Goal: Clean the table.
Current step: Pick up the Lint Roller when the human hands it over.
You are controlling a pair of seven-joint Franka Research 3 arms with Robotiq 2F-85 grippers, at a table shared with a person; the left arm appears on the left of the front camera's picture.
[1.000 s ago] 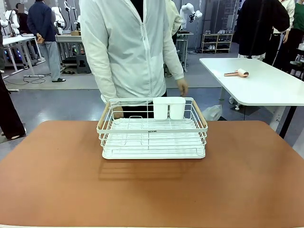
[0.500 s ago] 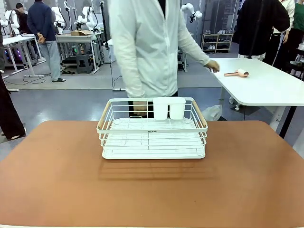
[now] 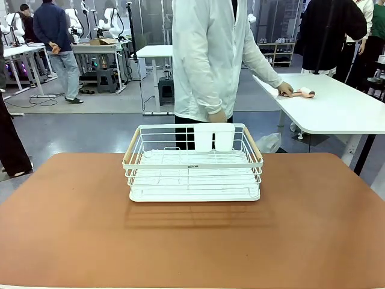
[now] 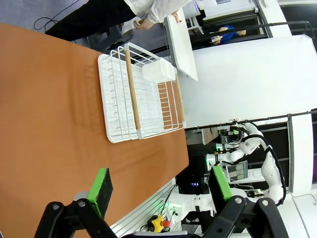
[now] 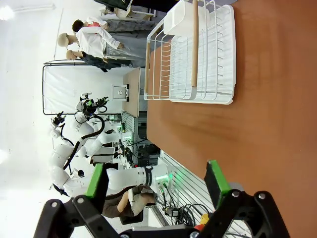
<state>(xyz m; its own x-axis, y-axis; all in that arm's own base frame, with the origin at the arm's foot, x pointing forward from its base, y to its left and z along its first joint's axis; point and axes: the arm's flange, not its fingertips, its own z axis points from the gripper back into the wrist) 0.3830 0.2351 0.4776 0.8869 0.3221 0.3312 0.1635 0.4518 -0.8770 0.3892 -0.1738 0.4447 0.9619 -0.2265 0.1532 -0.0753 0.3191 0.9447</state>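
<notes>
- Terracotta and matte, the table (image 3: 72, 229) spans the front view from side to side. Its top is smooth and its far corners are rounded.
- White wire forms the dish rack (image 3: 192, 180), an open rectangular basket that stands on the table at the middle, nearer the far edge.
- Under the wires sits a white tray (image 3: 192, 196) with rounded corners.
- A white plastic caddy (image 3: 214, 137) of two joined cups hangs at the rack's far rim, right of centre. What it holds cannot be told.
- Pale wooden handles (image 3: 131, 146) run along the rack's two short ends.
- Behind the rack stands a person (image 3: 207, 54) in a white zip jacket, turned toward picture right.
- One of the person's arms hangs down behind the caddy.
- The other arm stretches out, and its hand (image 3: 285, 90) rests on the pink handle of a lint roller (image 3: 305, 93).
- The lint roller lies on the white-topped table (image 3: 343, 117) beyond the terracotta one.
- In the left wrist view, the left gripper (image 4: 159, 186) hovers over the table's near edge, well apart from the rack. Its black fingers with green pads are spread wide, released.
- In the right wrist view, the right gripper (image 5: 154, 179) hangs the same way above the near edge. Its green pads are far apart and clasp no object.
</notes>
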